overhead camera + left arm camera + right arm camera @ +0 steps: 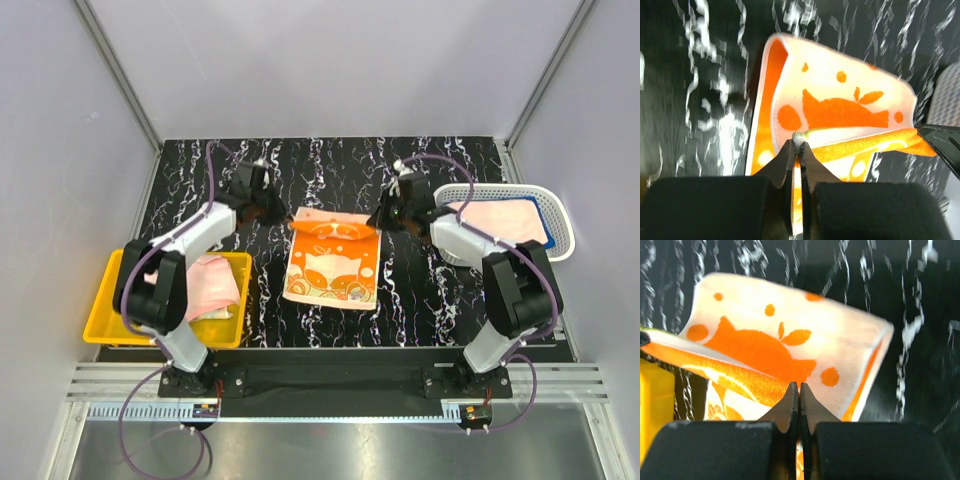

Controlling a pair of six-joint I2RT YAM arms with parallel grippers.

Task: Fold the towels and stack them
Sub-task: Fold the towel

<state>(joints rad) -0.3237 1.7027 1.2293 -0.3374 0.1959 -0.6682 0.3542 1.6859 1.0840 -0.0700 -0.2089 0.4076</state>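
An orange and white patterned towel (332, 262) lies in the middle of the black marbled table, its far edge lifted and curling toward the near side. My left gripper (278, 213) is shut on the far left corner of that towel (840, 100), the hem pinched between its tips (799, 141). On the far right corner my right gripper (383, 218) is shut (799, 387), the towel (785, 330) arching beyond it. A pale pink towel (212, 285) lies in the yellow bin. Another pink towel (500, 217) rests in the white basket.
The yellow bin (105, 310) stands at the near left beside the left arm. The white mesh basket (560, 225) sits at the right, with a blue edge inside. Grey walls close the table at the back and sides.
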